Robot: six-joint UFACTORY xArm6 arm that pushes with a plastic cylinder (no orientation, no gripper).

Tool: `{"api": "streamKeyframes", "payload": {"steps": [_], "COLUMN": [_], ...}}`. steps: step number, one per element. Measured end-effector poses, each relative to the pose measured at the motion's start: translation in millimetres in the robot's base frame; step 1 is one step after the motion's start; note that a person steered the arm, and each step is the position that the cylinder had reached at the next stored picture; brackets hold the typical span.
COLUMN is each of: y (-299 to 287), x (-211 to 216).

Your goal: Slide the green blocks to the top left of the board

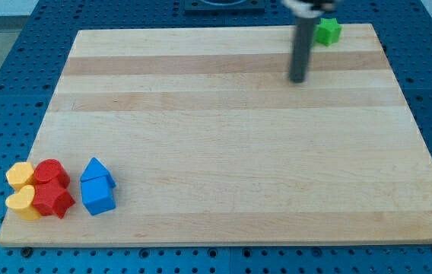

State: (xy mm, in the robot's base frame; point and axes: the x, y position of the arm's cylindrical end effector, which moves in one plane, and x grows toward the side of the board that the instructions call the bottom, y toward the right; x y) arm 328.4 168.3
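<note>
One green block (328, 31) sits at the view's top right of the wooden board (231, 137), close to the board's top edge; its shape is hard to make out. My rod comes down from the view's top and my tip (298, 79) rests on the board just below and to the left of the green block, a short gap away from it. No other green block shows.
At the view's bottom left stand two yellow blocks (20, 176) (23, 202), two red blocks (50, 173) (53, 200) and two blue blocks (96, 172) (97, 196), bunched together. A blue perforated table (3, 68) surrounds the board.
</note>
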Motion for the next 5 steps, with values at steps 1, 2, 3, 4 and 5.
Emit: {"api": "streamKeyframes", "payload": {"steps": [1, 2, 3, 4, 5], "y": [93.2, 121.4, 120.0, 91.5, 46.1], "x": [-29.4, -79.4, -118.8, -122.4, -117.0]}}
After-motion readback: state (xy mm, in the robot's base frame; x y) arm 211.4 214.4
